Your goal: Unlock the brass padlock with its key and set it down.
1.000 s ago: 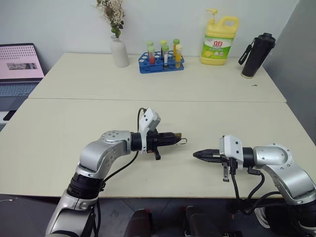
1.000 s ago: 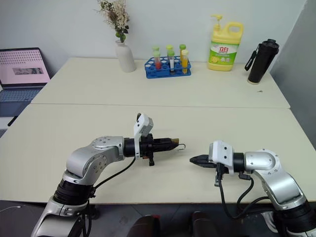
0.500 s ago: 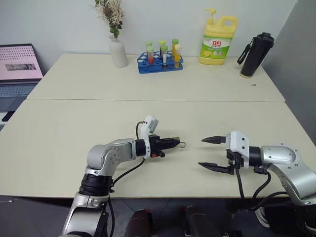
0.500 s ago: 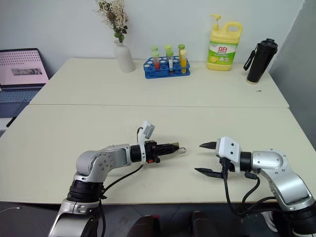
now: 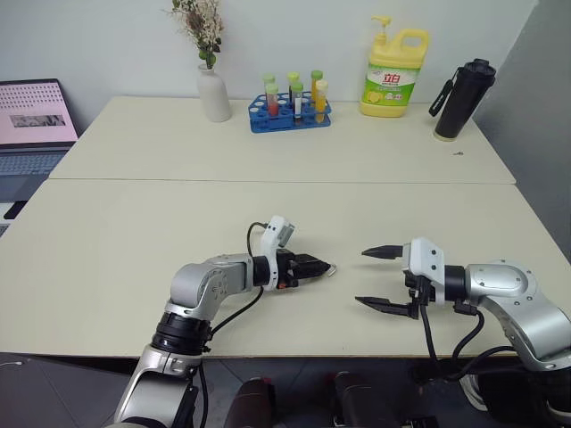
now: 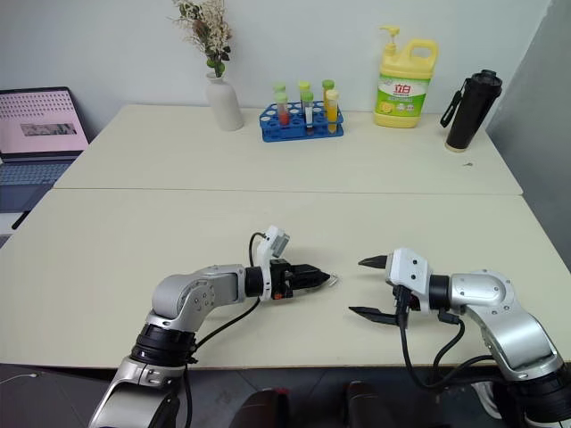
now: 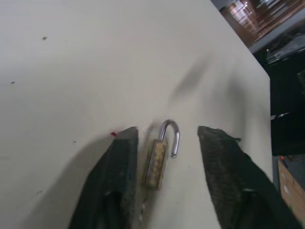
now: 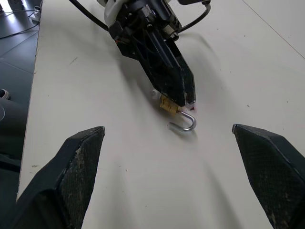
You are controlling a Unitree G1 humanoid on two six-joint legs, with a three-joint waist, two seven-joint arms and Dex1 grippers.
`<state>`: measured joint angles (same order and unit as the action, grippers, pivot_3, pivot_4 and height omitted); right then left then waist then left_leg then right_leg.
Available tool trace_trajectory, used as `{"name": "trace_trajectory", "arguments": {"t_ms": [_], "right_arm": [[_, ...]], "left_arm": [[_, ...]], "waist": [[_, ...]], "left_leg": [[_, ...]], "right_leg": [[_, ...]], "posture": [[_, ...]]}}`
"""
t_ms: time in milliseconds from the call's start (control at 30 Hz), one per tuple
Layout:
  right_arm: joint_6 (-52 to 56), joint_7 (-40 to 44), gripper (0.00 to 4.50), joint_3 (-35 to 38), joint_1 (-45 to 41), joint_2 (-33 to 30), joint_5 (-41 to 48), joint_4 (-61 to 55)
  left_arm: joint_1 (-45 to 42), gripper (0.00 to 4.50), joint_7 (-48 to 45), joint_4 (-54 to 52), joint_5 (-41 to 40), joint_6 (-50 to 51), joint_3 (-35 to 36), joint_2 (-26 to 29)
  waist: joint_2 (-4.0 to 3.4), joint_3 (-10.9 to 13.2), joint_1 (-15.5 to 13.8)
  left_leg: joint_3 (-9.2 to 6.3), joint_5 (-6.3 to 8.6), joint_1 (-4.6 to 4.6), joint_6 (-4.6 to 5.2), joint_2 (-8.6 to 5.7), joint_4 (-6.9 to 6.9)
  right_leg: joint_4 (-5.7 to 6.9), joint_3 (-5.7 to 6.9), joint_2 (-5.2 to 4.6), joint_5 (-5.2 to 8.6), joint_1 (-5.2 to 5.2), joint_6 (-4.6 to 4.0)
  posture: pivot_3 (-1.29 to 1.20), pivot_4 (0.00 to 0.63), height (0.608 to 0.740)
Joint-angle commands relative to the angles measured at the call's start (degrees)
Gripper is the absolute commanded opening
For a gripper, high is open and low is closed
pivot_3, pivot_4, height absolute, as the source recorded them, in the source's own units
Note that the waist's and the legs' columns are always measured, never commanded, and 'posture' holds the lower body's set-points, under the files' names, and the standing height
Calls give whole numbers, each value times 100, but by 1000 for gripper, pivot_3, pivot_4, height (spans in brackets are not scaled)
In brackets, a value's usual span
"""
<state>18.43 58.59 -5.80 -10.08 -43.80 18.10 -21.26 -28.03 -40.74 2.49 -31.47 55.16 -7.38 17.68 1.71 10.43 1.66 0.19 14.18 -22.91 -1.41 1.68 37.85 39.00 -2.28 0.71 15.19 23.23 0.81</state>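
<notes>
With its thin silver shackle swung open, the small gold-coloured brass padlock (image 7: pixel 156 164) lies on the pale bench (image 5: pixel 268 160) near the front edge, between the left gripper's (image 7: pixel 167 143) two black fingers (image 7: pixel 121 157). Those fingers are parted, one touching the body, the other clear. The right gripper (image 5: pixel 375 277), near but apart, is spread wide, holding nothing.

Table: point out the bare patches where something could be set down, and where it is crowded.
Bare: the near table left of the left hand, and the stretch between the hands and the back row. Crowded: the gap between the left hand, with the padlock, and the right hand; also the vase, tube rack, soap jug.
</notes>
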Motion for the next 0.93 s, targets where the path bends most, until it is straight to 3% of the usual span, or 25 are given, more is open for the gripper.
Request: {"name": "trace_trajectory", "arguments": {"t_ms": [33, 133, 167, 400, 500, 733, 933], "right_arm": [[36, -48, 4500, 102, -89, 17, 89, -201], [57, -73, 4500, 128, -83, 22, 104, -213], [58, -79, 4500, 127, -82, 23, 98, -209], [105, -37, 4500, 156, -136, -4, 135, -127], [60, 62, 4500, 183, -226, -57, 154, -8], [38, 412, 4500, 180, -339, -256, 232, 164], [-15, 597, 4500, 154, -436, -253, 255, 320]], "left_arm": [[-189, 3383, -121, -8, 307, -624, -37, 135], [-345, 4372, -212, -82, 550, -1226, 45, 291], [-376, 4443, -249, -181, 641, -1431, 64, 391], [356, 4443, -940, -1764, 734, -2073, 293, 1725], [1047, 4443, -1127, -2301, 923, -2592, 529, 2287], [2180, 4443, -1153, -3112, 676, -2569, 1050, 2689], [2590, 4443, -1284, -3345, 607, -2703, 1083, 2786]], "waist": [[0, 0, -1], [0, 0, -1], [0, 0, -3], [-2, 0, 20], [-2, 1, 7], [0, 2, -24], [0, 2, -15]], "left_leg": [[0, 0, 0, 0, 0, 0], [0, 0, -1, 0, 0, 0], [0, 0, 0, 0, 0, 0], [7, 1, 3, -2, 14, -12], [6, 1, 2, -2, 13, -12], [5, 2, 0, 0, 11, -8], [6, 2, 2, 1, 12, -9]], "right_leg": [[0, 0, 0, 0, 0, 0], [0, 0, 0, 0, 0, 0], [0, 0, 0, 0, 0, 0], [-4, -12, -1, 1, 4, -2], [-5, -7, -4, 3, 5, -3], [-6, 0, -32, 3, 4, -3], [-6, 1, -31, 4, 4, -4]], "posture": [[0, 150, 740], [0, 150, 740], [0, 150, 740], [0, 150, 740], [0, 150, 740], [0, 150, 740], [0, 150, 740]]}}
